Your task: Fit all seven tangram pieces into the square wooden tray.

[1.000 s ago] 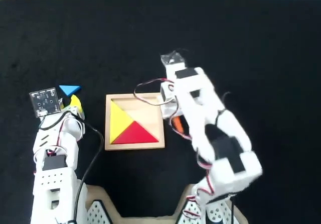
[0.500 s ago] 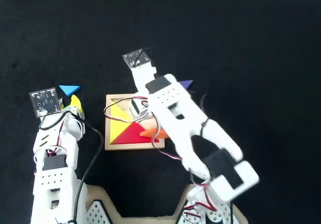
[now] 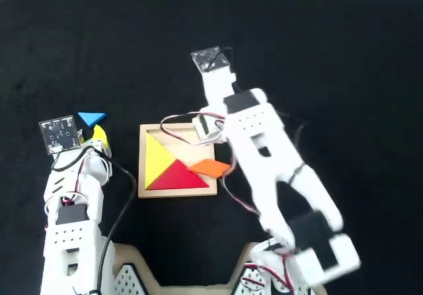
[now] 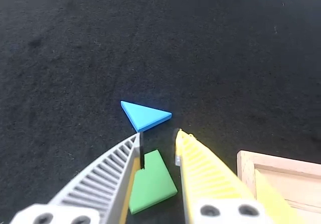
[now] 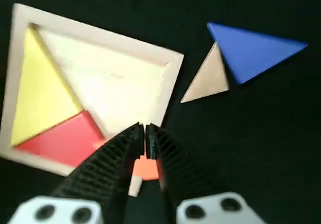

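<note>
My right gripper is empty, and the orange piece lies over the right rim of the tray. Inside it, the yellow triangle lies left, the red triangle near.

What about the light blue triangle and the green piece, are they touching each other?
Apart. The left wrist view shows a strip of bare black cloth between the light blue triangle and the green piece.
</note>
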Controlling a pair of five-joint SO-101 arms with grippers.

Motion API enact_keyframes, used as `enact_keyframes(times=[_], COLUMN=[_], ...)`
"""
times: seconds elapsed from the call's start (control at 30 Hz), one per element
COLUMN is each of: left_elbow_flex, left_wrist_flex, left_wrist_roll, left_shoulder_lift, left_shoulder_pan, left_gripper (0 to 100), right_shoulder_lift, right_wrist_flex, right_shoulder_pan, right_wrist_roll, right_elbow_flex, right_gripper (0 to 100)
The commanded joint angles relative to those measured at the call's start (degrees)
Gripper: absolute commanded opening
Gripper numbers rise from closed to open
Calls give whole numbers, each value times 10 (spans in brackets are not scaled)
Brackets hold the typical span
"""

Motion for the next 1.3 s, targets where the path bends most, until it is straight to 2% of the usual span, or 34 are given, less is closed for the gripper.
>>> enact_keyframes(times=[0.0,0.1,0.17,0.57,0.77,0.97,1.27], left_elbow_flex=[-11,-11,-11,-11,-11,-11,-11], left_wrist_flex=[-15,-15,-15,-15,-15,-15,-15], left_wrist_roll=[-5,-5,-5,-5,-5,-5,-5], left_shoulder_lift=[-8,-8,-8,-6,-6,-6,-6], left_shoulder_pan=[8,8,8,8,8,8,9], left_gripper=[123,123,123,123,123,123,123], right_shoulder_lift=[-48,-39,-24,97,102,102,96], right_wrist_flex=[39,48,40,21,-1,-23,-23], right_shoulder_pan=[-2,-10,-12,-98,-96,-93,-93], right_wrist_roll=[119,149,148,144,149,174,172], right_elbow_flex=[15,37,39,41,61,83,78], right_gripper=[51,181,217,218,181,181,181])
